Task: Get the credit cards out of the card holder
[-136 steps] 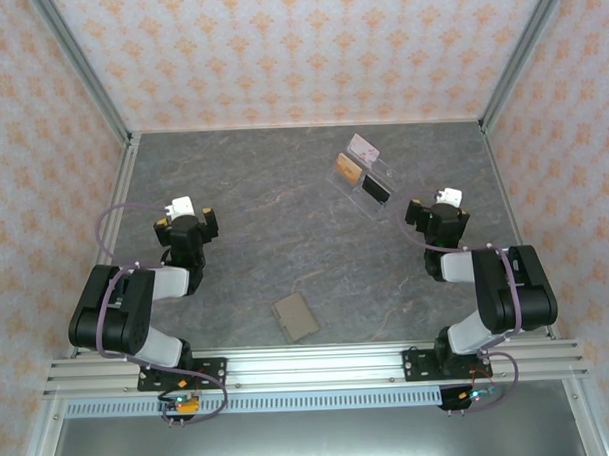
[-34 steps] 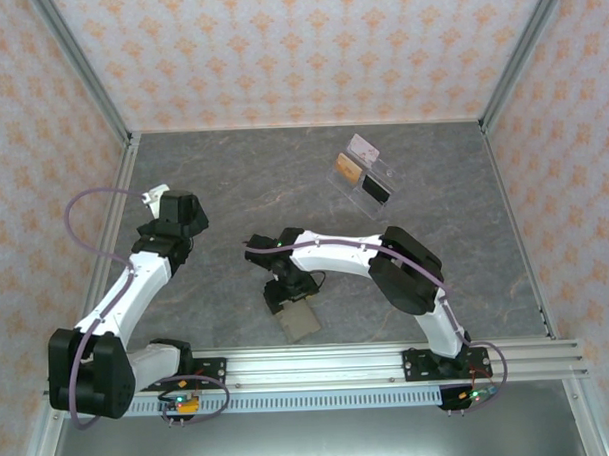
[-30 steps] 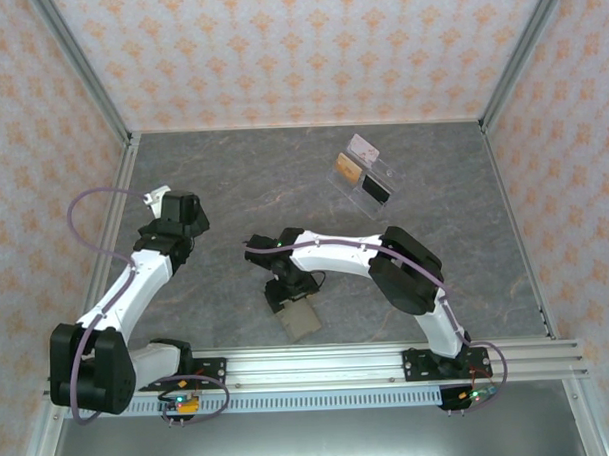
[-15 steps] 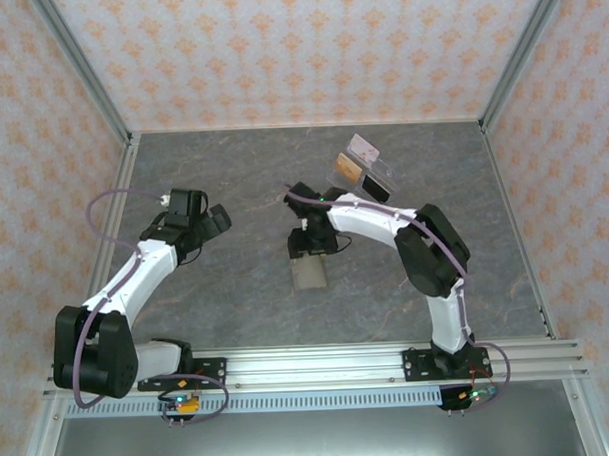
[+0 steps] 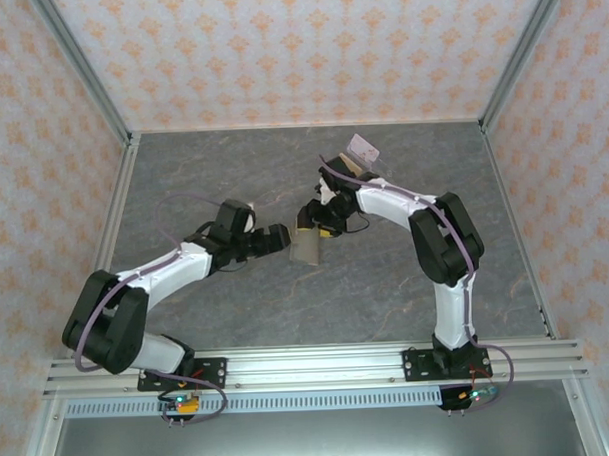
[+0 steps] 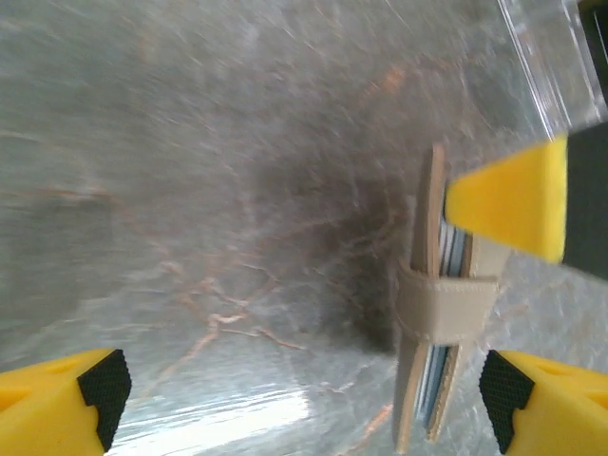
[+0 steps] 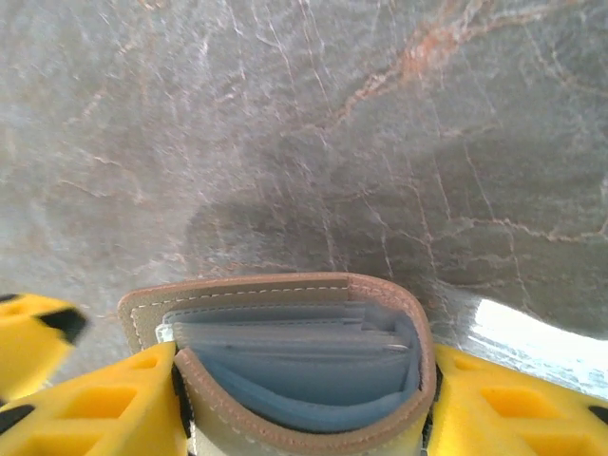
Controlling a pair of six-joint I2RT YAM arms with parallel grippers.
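We see the right pincer [image 5: 312,218] clamped on the beige card holder [image 5: 306,247]. It holds the holder on edge over the middle of the surface [image 5: 202,172], probably to present its open side. The left pincer [image 5: 278,237], fingers wide apart, sits just beside it, seemingly ready to help. The cards inside are visible.

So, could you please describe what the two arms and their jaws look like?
Both the left arm and right arm have white links between black joint housings, each trailed by a thin purple cable. The jaws are bright yellow with black pads at the tips.
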